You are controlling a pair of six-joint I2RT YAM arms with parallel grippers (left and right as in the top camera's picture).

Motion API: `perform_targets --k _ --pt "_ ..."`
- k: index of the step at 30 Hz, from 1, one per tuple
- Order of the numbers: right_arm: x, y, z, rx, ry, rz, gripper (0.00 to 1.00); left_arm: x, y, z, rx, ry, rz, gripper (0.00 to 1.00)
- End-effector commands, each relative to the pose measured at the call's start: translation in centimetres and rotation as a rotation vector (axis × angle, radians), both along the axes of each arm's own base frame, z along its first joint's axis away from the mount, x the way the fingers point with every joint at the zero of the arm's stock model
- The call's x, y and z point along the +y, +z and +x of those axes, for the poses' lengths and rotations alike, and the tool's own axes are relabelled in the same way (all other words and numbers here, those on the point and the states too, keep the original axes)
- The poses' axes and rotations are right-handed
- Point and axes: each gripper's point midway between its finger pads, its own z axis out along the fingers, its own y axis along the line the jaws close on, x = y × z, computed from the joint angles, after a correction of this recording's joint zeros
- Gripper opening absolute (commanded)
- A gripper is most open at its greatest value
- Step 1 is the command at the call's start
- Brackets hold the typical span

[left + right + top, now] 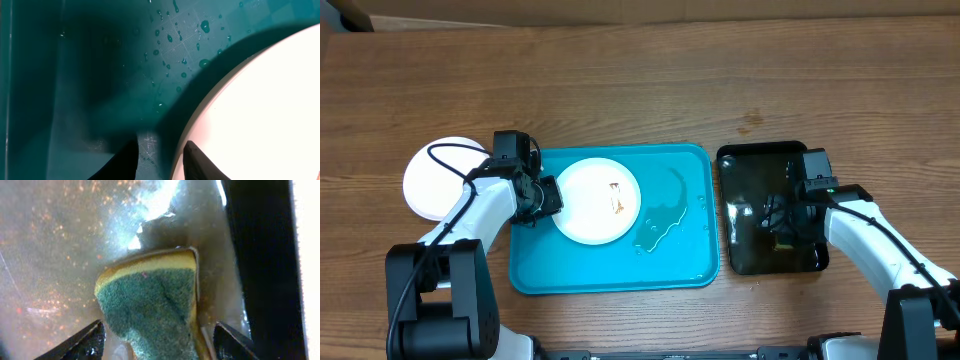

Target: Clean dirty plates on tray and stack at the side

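Blue tray (610, 275) sits in the middle of the wooden surface (620, 90), toward the near edge. One white plate (590, 205) is in the tray's left half, closer to its far edge, with a small brown smear on it. There's a puddle of water (665, 215) just to its right, and droplets on the tray floor in the left wrist view.

Left pincer (160, 160) is at that plate's left edge, set narrow. The plate's rim runs between the two fingertips and one fingertip (200, 160) overlaps the white face, but it's still open around the rim, not yet pinching it.

A second white plate (425, 185) lies on the bare surface, well off the tray's left edge.

The black tray (750, 165) is just beside the blue tray's right edge. Right pincer (160, 340) is down in it, set wide and straddling a green-and-yellow sponge (150, 300), green side up. The fingers are close on both sides, but I can't tell if they're squeezing it.
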Motion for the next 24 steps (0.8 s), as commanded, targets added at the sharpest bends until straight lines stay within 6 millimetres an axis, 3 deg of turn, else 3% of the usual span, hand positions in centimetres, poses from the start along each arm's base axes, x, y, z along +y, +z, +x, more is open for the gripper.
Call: perform_targets --k 1,5,14,16,17,19,24 --pt "0.9 -0.1 -0.4 0.005 0.015 0.054 0.72 0.2 -0.4 -0.2 0.010 -0.018 0.007 0.32" --pt "1.7 -0.2 -0.5 0.005 0.023 0.095 0.73 0.2 -0.3 -0.1 0.009 -0.018 0.007 0.32" --pt "1.3 -2.2 -1.6 -0.002 0.021 0.081 0.56 0.2 -0.3 -0.1 0.008 -0.025 0.008 0.32" --pt "1.3 -2.1 -1.4 -0.008 0.022 0.081 0.33 0.2 -0.4 -0.2 0.009 -0.026 0.009 0.32" --pt "1.4 -1.7 -1.1 -0.013 0.022 0.084 0.21 0.2 -0.4 -0.1 0.009 -0.026 0.009 0.32" --pt "1.8 -0.5 -0.3 -0.021 0.027 0.107 0.07 0.2 -0.4 -0.1 0.009 -0.026 0.009 0.34" --pt "2.7 4.3 1.2 -0.026 0.036 0.146 0.04 0.2 -0.4 -0.1 0.008 -0.026 0.009 0.35"
